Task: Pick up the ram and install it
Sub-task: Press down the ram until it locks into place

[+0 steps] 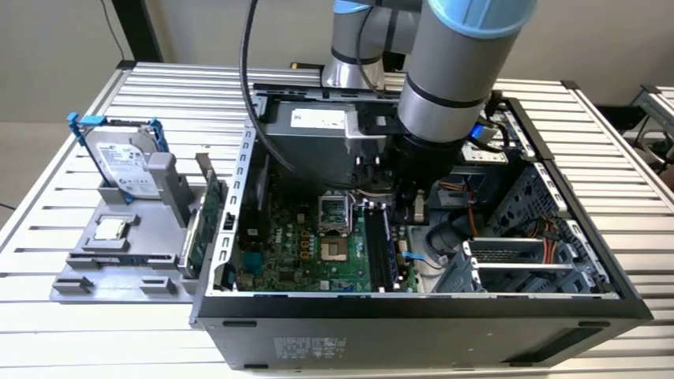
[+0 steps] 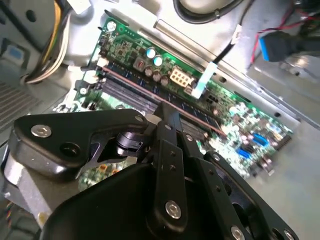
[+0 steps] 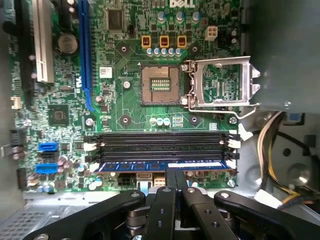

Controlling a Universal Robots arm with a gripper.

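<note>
1. I am looking down the first wrist view at the ram (image 3: 162, 165), which is lying in the slot of the black bank (image 3: 160, 145) that is nearest the claw (image 3: 171, 176), with its long axis running along that bank.
2. The claw is sitting directly over the middle of the ram, its fingers drawn narrow and nearly together, tips meeting the stick's top edge; I am judging this as pressing or pinching the ram.
3. The ram's long axis is lying crosswise to the claw's reach, so any downward push would be going straight into the slot.
4. The white latches (image 3: 231, 144) at the ends of the bank are showing, but I cannot tell whether those on the ram's slot are closed.
5. Beyond the slot bank from the claw, the CPU socket (image 3: 159, 84) is standing bare with its metal frame (image 3: 220, 82) swung open.
6. In the exterior view, the arm is reaching down into the open case (image 1: 421, 304) on the worktop (image 1: 63, 332).
7. Outside the case, a grey holder (image 1: 116, 268) is carrying a hard drive (image 1: 125, 170) in a blue frame and a green card (image 1: 208, 209) standing on edge.
</note>
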